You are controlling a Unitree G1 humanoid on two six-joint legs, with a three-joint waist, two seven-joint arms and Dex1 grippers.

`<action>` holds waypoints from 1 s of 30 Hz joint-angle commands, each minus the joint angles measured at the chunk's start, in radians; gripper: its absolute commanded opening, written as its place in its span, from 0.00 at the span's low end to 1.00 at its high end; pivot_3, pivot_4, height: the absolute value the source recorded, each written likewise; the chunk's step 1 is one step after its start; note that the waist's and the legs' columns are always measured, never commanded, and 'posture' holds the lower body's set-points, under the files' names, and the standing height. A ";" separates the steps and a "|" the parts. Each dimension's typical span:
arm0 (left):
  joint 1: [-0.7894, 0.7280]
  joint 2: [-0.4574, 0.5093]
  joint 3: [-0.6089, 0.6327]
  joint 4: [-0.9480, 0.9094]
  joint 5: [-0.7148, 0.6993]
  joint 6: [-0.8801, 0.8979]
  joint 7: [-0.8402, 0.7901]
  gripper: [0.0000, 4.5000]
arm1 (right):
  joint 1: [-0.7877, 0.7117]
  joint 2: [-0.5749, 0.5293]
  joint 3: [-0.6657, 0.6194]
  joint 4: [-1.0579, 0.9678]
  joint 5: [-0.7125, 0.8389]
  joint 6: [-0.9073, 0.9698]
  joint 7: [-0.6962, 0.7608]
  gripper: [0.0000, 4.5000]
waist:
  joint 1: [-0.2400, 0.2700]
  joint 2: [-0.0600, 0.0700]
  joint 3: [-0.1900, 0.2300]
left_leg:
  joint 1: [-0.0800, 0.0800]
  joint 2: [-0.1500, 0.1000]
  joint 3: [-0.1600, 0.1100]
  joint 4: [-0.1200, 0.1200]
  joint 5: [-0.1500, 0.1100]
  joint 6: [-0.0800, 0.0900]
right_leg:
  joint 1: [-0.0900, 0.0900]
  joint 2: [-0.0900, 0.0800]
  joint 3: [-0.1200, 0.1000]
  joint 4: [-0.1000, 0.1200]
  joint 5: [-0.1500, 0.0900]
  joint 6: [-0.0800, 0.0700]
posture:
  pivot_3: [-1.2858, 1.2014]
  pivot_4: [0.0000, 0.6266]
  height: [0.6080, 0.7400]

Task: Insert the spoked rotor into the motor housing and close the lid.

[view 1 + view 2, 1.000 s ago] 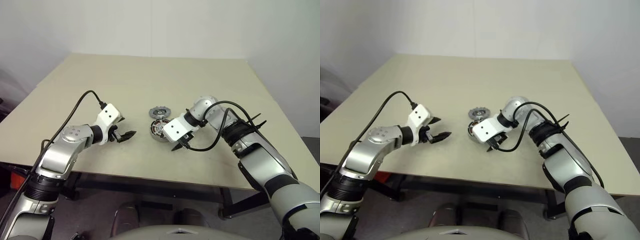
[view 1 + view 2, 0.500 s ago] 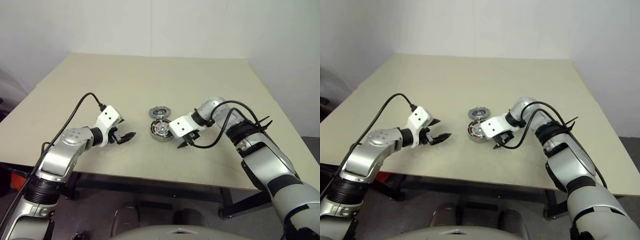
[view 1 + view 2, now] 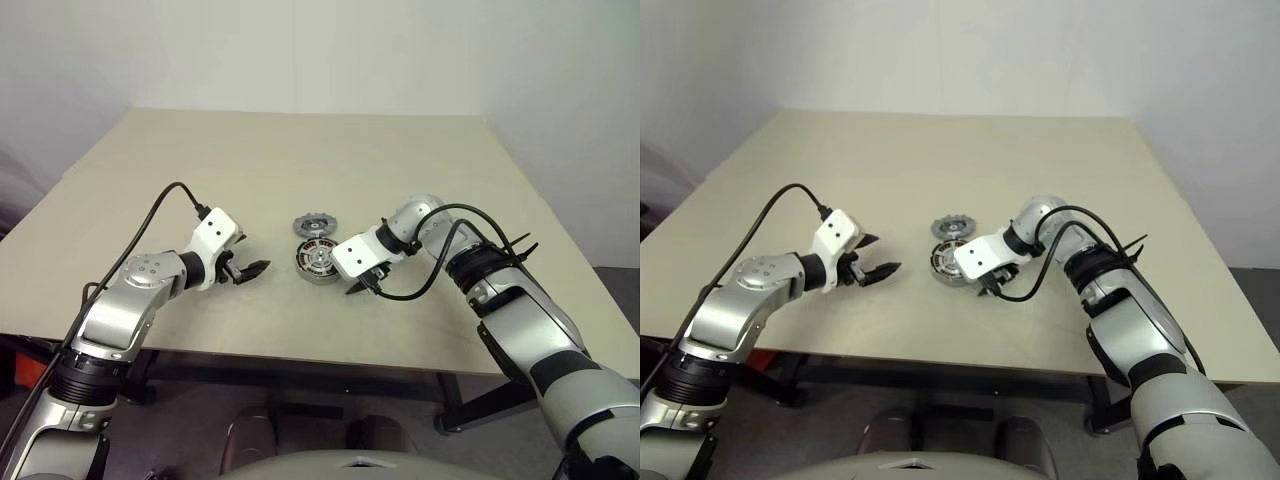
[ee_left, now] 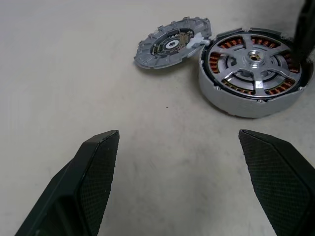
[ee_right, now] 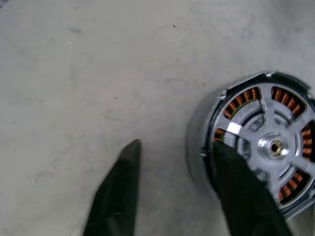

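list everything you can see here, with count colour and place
table: one, beige, carrying all the parts
motor housing: one, silver cup with copper windings, near the table's middle, between the two claws
spoked rotor: one, silver, sitting inside the housing
lid: one, grey with a notched edge, lying on the table just behind the housing, its edge at the housing's rim
wall: one, white, behind the table
left claw: one, black fingers, open, empty, hovering left of the housing
right claw: one, black fingers, apart and empty, at the housing's right side, one finger over its rim
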 commanded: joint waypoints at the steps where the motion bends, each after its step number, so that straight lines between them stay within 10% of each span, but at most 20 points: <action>1: -0.011 -0.003 0.031 -0.019 -0.001 -0.011 0.011 0.91 | -0.009 0.004 0.013 -0.022 -0.027 -0.012 0.001 0.28 | 0.002 0.000 0.000 | 0.000 0.000 0.000 0.000 0.000 0.000 | 0.000 0.000 0.000 0.000 0.000 0.000 | 0.52 0.00 1.00; 3: -0.008 -0.006 0.030 -0.022 -0.003 -0.010 0.016 0.91 | -0.023 0.007 0.012 -0.029 -0.032 -0.012 0.001 0.14 | 0.002 0.000 0.000 | -0.001 0.000 0.000 0.000 0.000 0.001 | 0.000 0.000 0.000 -0.001 0.000 0.000 | 0.52 0.00 1.00; 30: 0.010 -0.019 0.038 -0.038 -0.005 -0.010 0.037 0.91 | -0.094 0.054 0.005 0.053 -0.092 -0.046 -0.045 0.00 | -0.004 0.000 0.000 | 0.002 0.000 0.000 0.000 0.000 0.000 | 0.000 0.000 0.000 0.001 0.000 -0.001 | 0.52 0.00 1.00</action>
